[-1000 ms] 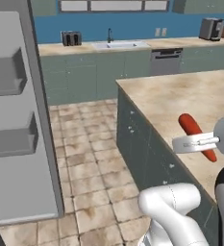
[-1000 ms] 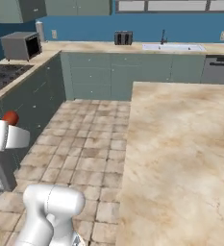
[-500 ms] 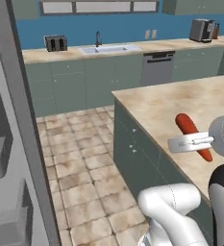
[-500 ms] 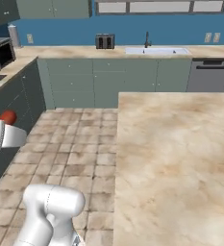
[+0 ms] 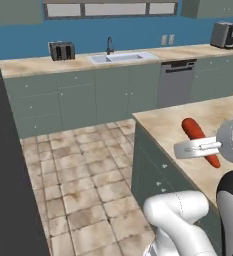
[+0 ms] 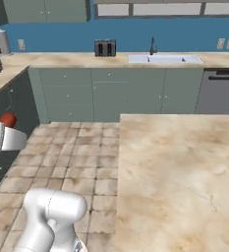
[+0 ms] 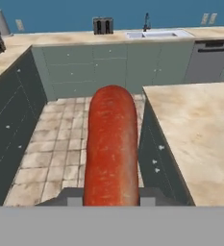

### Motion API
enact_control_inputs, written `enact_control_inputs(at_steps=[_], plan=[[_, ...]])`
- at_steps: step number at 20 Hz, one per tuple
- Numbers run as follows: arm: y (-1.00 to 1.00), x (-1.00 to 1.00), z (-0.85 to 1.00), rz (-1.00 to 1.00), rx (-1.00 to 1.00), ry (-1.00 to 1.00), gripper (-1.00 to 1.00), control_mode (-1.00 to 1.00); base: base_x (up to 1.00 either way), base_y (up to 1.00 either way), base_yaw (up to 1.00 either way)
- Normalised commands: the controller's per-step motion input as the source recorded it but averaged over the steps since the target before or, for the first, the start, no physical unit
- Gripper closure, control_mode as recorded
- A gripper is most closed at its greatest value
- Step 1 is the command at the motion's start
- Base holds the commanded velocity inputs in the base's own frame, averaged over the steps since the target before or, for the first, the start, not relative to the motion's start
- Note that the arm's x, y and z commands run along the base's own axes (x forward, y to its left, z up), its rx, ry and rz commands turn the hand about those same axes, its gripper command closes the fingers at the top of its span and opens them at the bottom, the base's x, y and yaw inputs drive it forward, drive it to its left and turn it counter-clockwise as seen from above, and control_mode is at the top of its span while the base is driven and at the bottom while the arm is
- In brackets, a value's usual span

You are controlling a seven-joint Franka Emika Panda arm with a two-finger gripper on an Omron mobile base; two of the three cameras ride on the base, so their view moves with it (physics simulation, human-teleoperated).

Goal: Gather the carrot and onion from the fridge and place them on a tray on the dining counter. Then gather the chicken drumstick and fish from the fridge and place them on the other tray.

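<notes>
1. No brand, label or writing can be read on anything here; the toaster (image 5: 61, 50), the dishwasher (image 5: 176, 84) and the cabinet fronts are too small or plain to tell.
2. The gripper (image 5: 188, 149) is closed narrowly on the carrot (image 7: 111, 146). In the hand view the carrot rises from between the finger tips at 6 o'clock and points toward 12.
3. In the left base view the carrot (image 5: 200, 141) sits at about 3 o'clock, over the near edge of the dining counter (image 5: 172, 125), slanting from 11 to 5 behind the white hand.
4. In the right base view only the carrot's tip (image 6: 8, 120) shows at 9 o'clock, above the white gripper body (image 6: 0, 138).
5. Against the frame half a second ago, the whole scene has come nearer: the camera has moved forward with the base. The sink (image 5: 122, 57) now sits near 12 o'clock in the left base view, and the grip on the carrot is unchanged.
</notes>
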Motion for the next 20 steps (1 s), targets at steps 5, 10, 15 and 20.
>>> enact_control_inputs(at_steps=[5, 10, 15, 20], plan=[[0.0, 0.0, 0.0, 0.0, 0.0, 0.0, 1.0, 1.0, 1.0, 0.34, -0.07], [0.0, 0.0, 0.0, 0.0, 0.0, 0.0, 1.0, 1.0, 1.0, 0.52, -0.14], [0.0, 0.0, 0.0, 0.0, 0.0, 0.0, 1.0, 1.0, 1.0, 0.64, -0.2], [0.0, 0.0, 0.0, 0.0, 0.0, 0.0, 1.0, 1.0, 0.93, 0.63, -0.28]])
